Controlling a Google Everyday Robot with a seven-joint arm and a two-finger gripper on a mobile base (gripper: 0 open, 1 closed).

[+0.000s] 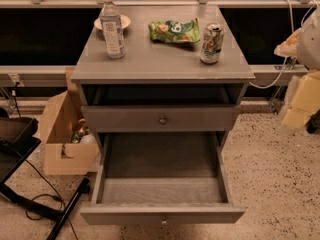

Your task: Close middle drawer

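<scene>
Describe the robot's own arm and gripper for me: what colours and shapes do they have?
Only part shows, at the right edge beside the grey cabinet. The arm is a rounded white shell. Below it, the gripper is blocky pale yellow pieces. No markings can be made out; whether the thin white cable nearby is its own, I cannot tell.

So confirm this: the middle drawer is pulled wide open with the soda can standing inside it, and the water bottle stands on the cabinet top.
Not quite. The camera view shows the middle drawer pulled wide open but bare inside; the soda can stands on the cabinet top, as does the water bottle. The tool is at the right edge, off the drawer.
</scene>
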